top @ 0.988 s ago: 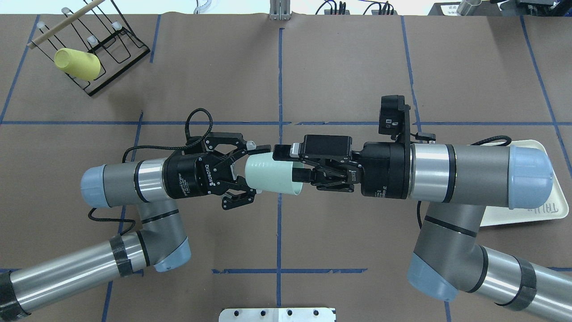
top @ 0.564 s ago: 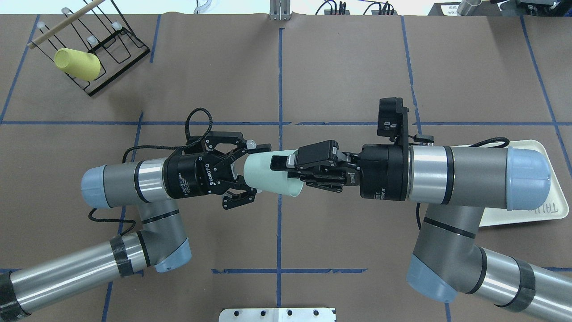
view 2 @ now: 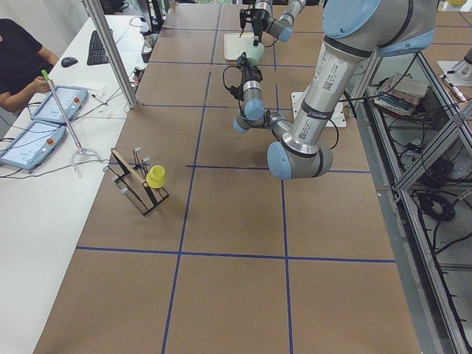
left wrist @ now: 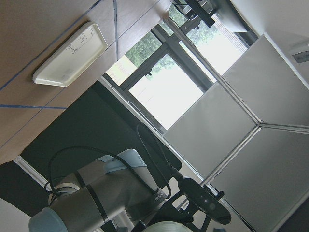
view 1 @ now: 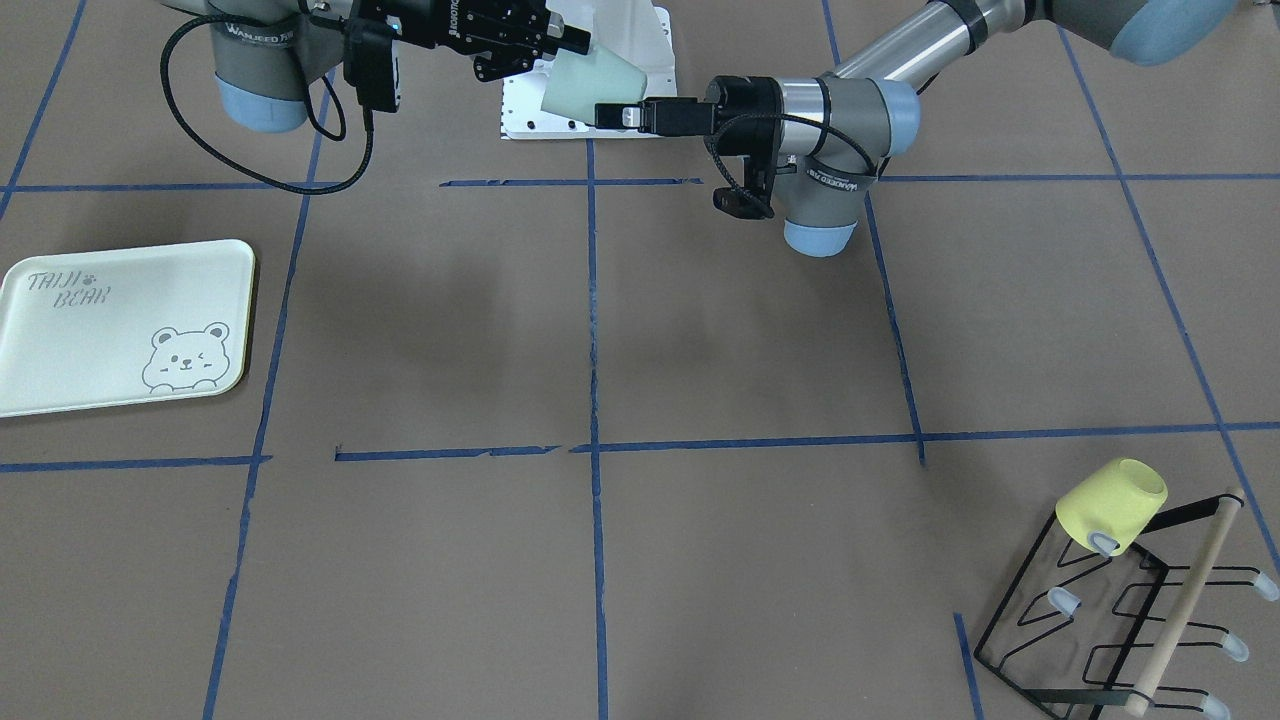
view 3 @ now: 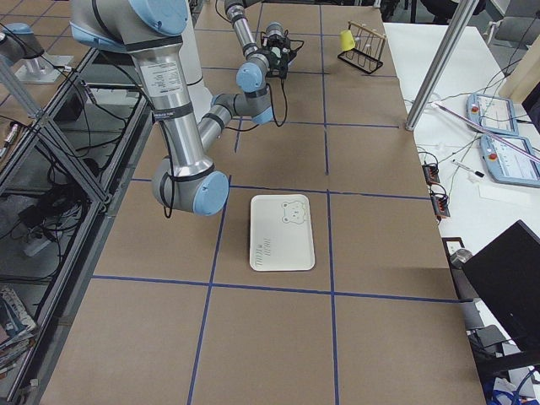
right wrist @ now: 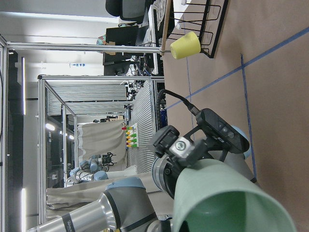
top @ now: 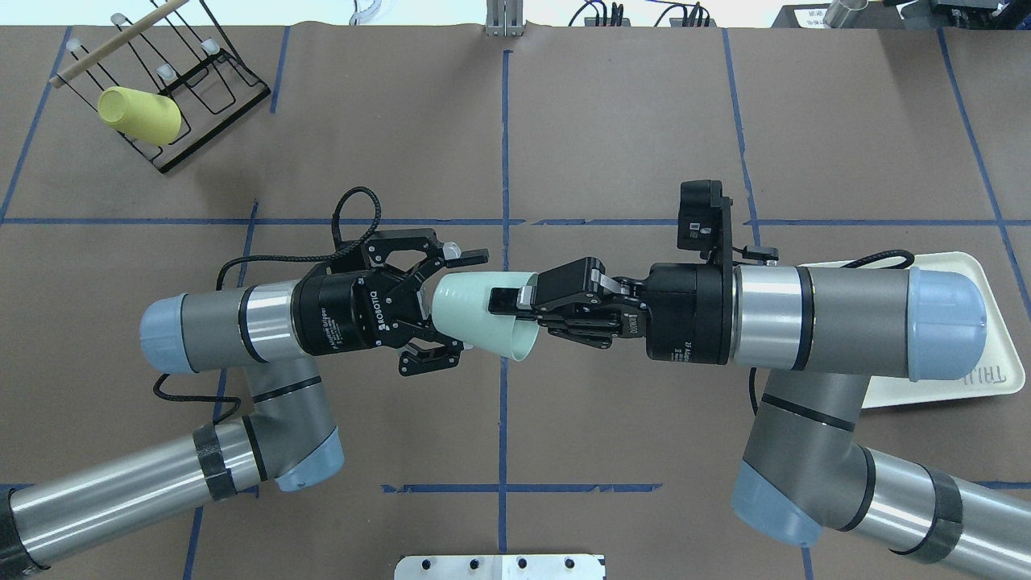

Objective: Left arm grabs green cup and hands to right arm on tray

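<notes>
The small, pale mint-green plastic cup (top: 490,329) hangs in the air over the middle of my worktop (top: 612,121), which is covered in brown paper crossed by blue tape lines. The cup is smooth, plain and slightly tapered. It lies almost on its side, its narrow base toward my left arm and its open mouth toward my right, the mouth dipped a little to the near side.

My right pincer (top: 509,309) is clenched on the cup's thin wall at the rim, with one black finger on the outside and the other reaching into the mouth. My left pincer (top: 469,308) is released: its two black fingers stand spread on either side of the cup's base and do not press it. The base sits between them, close to the palm. My right wrist camera shows the round green rim large and close.

The pale cream-green rectangular tray (view 1: 90,350), with rounded corners, a grey winking bear and "TAIJI BEAR" lettering, lies flat on the worktop on my right side. It is well apart from the cup, and from overhead my right forearm partly covers it.

At my far left a yellow plastic cup (top: 141,115) of like shape rests on a peg of a black wire rack (top: 217,128) that carries a pale wooden dowel (top: 113,44).
</notes>
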Controlling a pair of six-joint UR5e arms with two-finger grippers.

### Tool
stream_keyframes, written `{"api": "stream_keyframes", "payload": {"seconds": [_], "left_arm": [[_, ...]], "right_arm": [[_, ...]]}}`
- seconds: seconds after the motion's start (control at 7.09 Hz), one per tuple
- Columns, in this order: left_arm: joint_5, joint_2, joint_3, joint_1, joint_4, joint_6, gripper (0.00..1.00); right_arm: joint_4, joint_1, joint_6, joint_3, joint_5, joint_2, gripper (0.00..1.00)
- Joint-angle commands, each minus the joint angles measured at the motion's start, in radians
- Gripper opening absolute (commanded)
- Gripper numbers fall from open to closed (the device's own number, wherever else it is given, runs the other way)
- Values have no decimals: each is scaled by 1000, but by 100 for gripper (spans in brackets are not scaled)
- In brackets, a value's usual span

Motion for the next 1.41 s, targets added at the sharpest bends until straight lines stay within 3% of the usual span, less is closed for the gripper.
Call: {"api": "stream_keyframes", "payload": {"seconds": [0.0,0.56,0.85,0.99,1.13,1.27], "left_arm": [[1,21,-28,-6,25,3,100],[1,68,-28,-39,23,7,100],[-5,100,-25,-115,47,7,100],[-15,102,-25,-155,98,28,100],[-38,105,-26,-160,191,207,100],[-143,101,-28,-167,289,300,100]], "right_arm": [[2,1,2,2,0,0,0],[8,18,2,14,1,-12,0],[90,35,4,14,0,-131,0],[78,61,4,8,-2,-168,0],[49,114,-1,0,4,-226,0],[-10,163,-5,0,15,-277,0]]}}
